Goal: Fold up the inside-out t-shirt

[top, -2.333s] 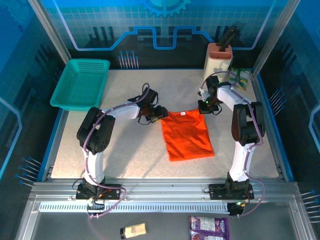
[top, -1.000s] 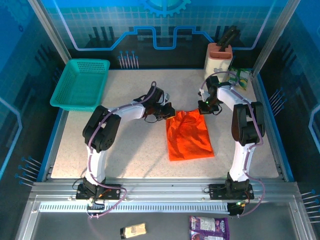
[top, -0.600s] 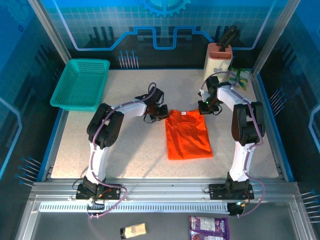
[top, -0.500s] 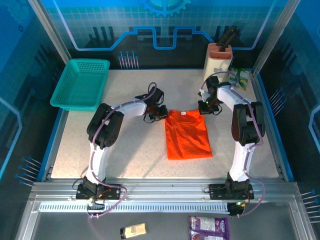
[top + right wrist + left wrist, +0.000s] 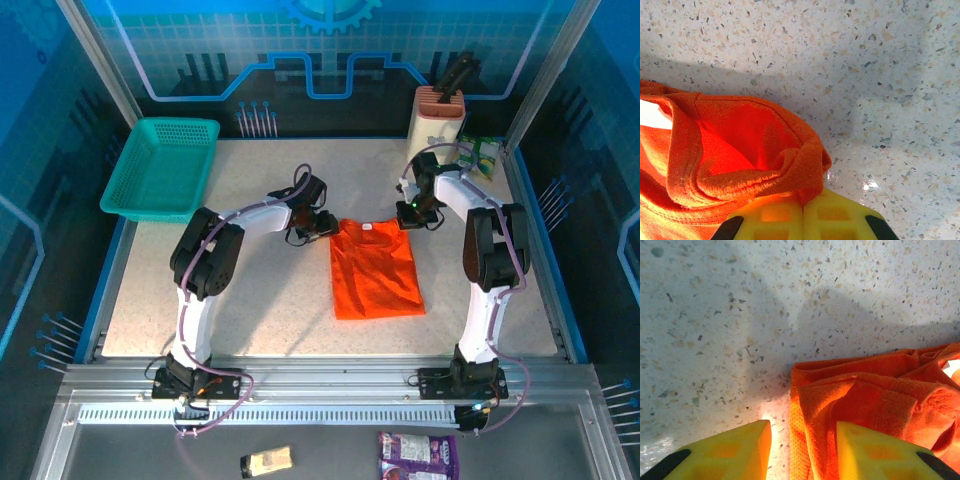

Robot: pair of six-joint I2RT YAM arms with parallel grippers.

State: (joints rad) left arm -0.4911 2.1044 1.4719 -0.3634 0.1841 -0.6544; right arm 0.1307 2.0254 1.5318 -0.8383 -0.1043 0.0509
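Observation:
The orange t-shirt (image 5: pixel 375 270) lies flat mid-table as a narrow folded rectangle, collar at the far end. My left gripper (image 5: pixel 322 228) sits low at its far left corner. In the left wrist view its yellow fingers (image 5: pixel 735 452) stand apart, and the t-shirt's folded edge (image 5: pixel 875 400) lies loose on the table between them, so the left gripper (image 5: pixel 802 440) is open. My right gripper (image 5: pixel 410 215) is at the far right corner. The right wrist view shows that gripper (image 5: pixel 802 205) shut, pinching a bunched fold of the t-shirt (image 5: pixel 740 150).
A teal mesh basket (image 5: pixel 160 165) stands at the far left corner. A beige holder (image 5: pixel 438 118) and a green packet (image 5: pixel 482 155) stand at the far right. Bare speckled tabletop (image 5: pixel 260 300) lies left of the shirt and in front of it.
The left gripper has closed a little but is still open at the shirt's left corner. The shirt's far left edge has settled flat. The right gripper has held still.

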